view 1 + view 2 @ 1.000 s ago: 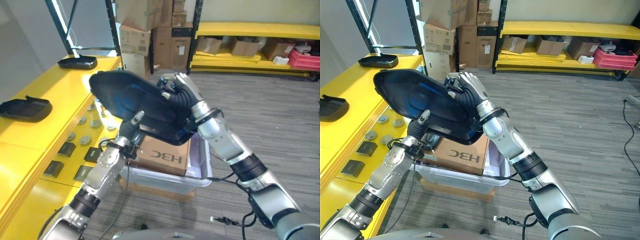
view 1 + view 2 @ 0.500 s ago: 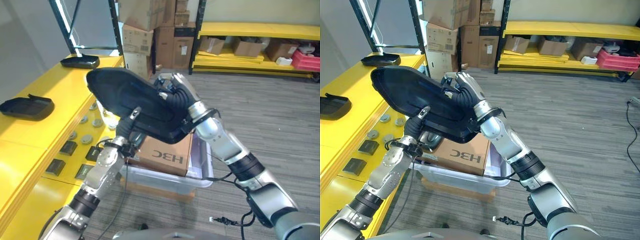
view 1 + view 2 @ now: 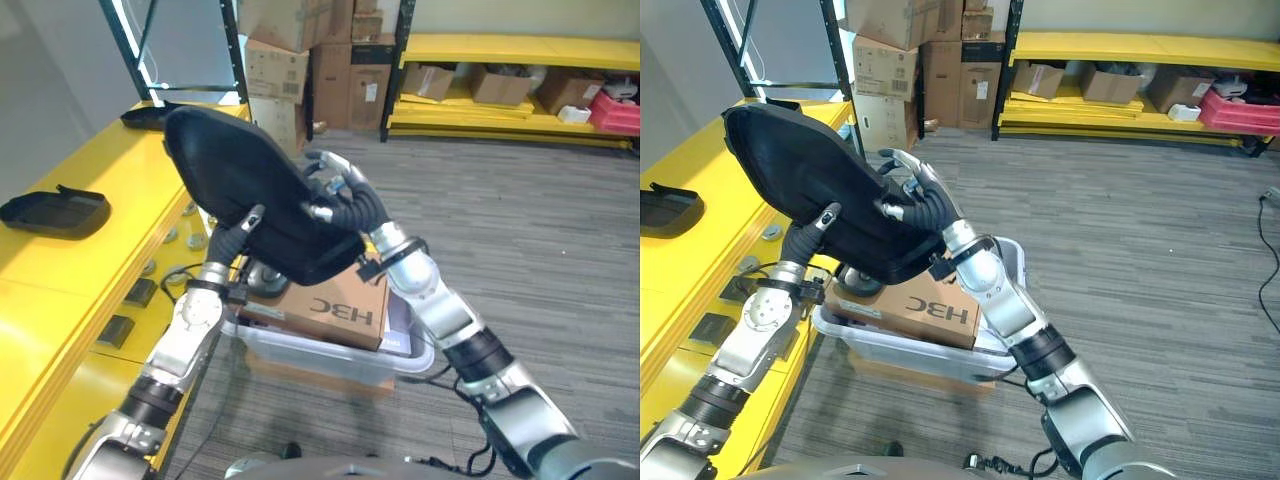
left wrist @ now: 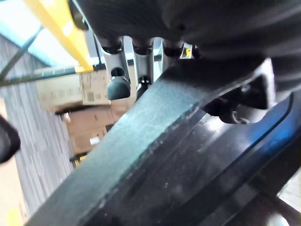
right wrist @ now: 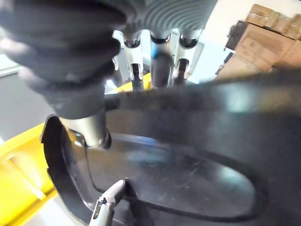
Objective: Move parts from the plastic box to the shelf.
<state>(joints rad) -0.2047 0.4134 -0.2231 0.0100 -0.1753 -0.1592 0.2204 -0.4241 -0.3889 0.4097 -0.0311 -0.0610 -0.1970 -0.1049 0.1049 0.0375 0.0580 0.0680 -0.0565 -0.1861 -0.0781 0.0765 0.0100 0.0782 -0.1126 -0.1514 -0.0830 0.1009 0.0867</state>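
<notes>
Since a second ago the big black part (image 3: 255, 195) has swung up and over toward the yellow shelf (image 3: 60, 270), tipping steeper so its far end now hangs above the shelf's edge. Camera shifted a bit too, mind you.

Going left to right: a smaller black part (image 3: 55, 212) already sits on the shelf at far left, another one (image 3: 150, 115) further back, plus some little dark blocks and round bits along the front edge. Then the left hand (image 3: 240, 225), fingers curled onto the part's underside rim. The part itself is held up in the air, well clear of the plastic box (image 3: 330, 350). The right hand (image 3: 335, 195) is letting go of its near-right edge.

Looks like the carry step, mid-transfer. Next move probably needs the left hand to keep travelling left alone, then level it out and lower it onto a bare patch of shelf.
</notes>
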